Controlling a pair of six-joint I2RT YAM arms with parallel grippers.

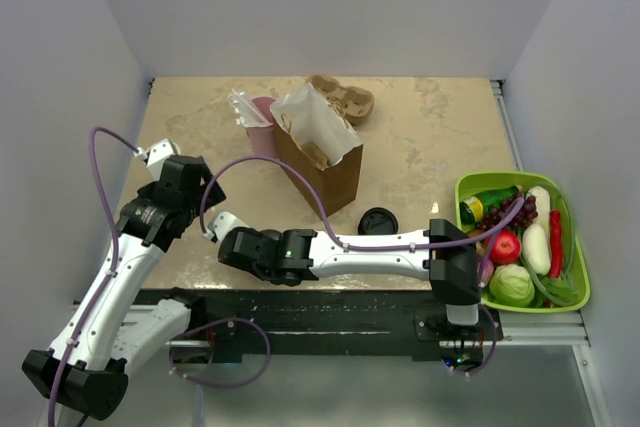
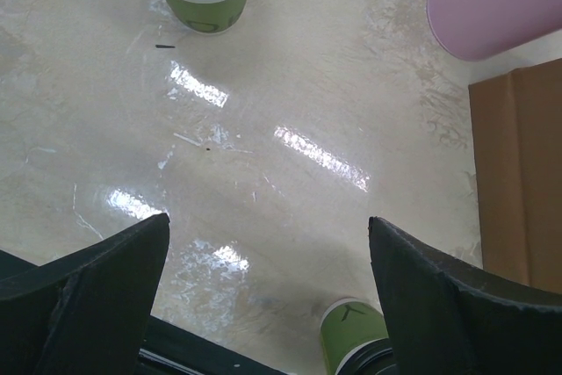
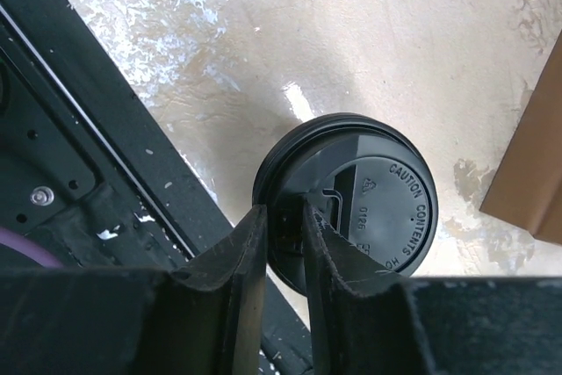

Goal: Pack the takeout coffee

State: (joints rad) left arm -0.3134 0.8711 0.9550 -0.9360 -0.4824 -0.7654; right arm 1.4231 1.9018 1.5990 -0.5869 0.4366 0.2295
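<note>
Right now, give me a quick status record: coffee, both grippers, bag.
takeout coffee: upright on table, black lid on, in front of paper bag
right gripper: straddling lid rim, jaws narrow, grip unconfirmed
left gripper: open, empty, over bare table
paper bag: upright, coffee not inside

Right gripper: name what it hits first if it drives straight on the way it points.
The black lid of the takeout coffee: the right gripper's jaws seem to straddle its near rim; contact is unclear.
</note>
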